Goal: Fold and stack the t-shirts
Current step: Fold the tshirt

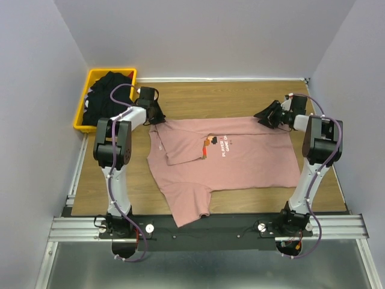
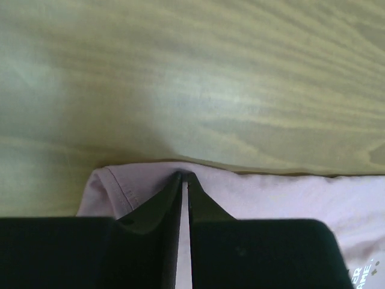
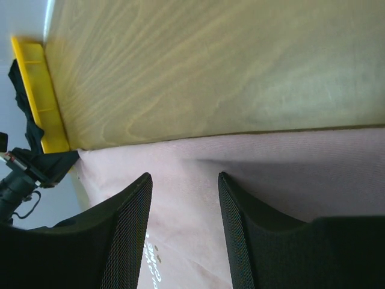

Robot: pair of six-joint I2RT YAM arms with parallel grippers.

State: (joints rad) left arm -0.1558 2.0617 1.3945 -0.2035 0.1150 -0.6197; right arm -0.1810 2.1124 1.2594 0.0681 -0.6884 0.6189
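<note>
Jaws of the left gripper (image 2: 183, 177) stand almost together with a thin slit between, tips on the far edge of the pink t-shirt (image 1: 240, 162); whether they pinch cloth I cannot tell. The right gripper (image 3: 185, 180) is spread apart over the shirt's opposite far corner. The shirt lies print-up on the wooden table (image 1: 210, 96). Black t-shirts (image 1: 108, 90) fill the yellow bin (image 1: 83, 105) at far left.

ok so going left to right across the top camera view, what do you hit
yellow bin holding the black t-shirts → left gripper at the pink shirt's far left corner → pink t-shirt spread on the table → right gripper at its far right edge
</note>
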